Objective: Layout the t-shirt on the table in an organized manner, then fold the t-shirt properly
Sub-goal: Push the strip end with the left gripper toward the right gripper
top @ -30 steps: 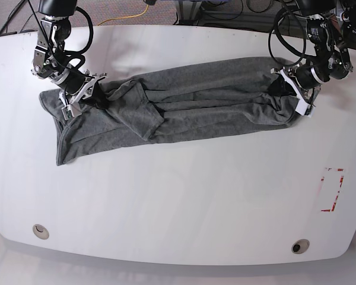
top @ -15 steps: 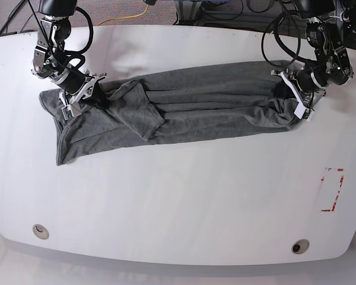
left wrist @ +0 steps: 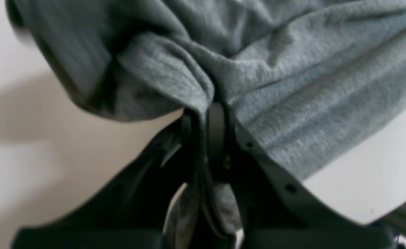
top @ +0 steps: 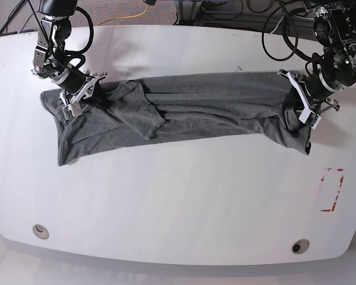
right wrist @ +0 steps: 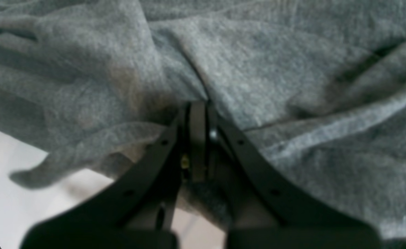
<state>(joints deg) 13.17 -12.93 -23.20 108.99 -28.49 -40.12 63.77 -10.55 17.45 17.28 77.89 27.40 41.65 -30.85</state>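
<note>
The grey t-shirt (top: 184,107) lies stretched sideways across the far half of the white surface (top: 178,202), bunched and creased. The left pincer (top: 304,108) is clamped on cloth at one end; the right pincer (top: 77,95) is clamped on cloth at the other end.

No readable text or labels anywhere.

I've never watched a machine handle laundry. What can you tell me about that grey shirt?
The t-shirt is soft heather-grey knit, stretched in a long wrinkled band across the far half of the white table, not yet flat. One sleeve lies folded over its middle. The left gripper is shut on one end, lifting it slightly; the right gripper is shut on the other end.
</note>
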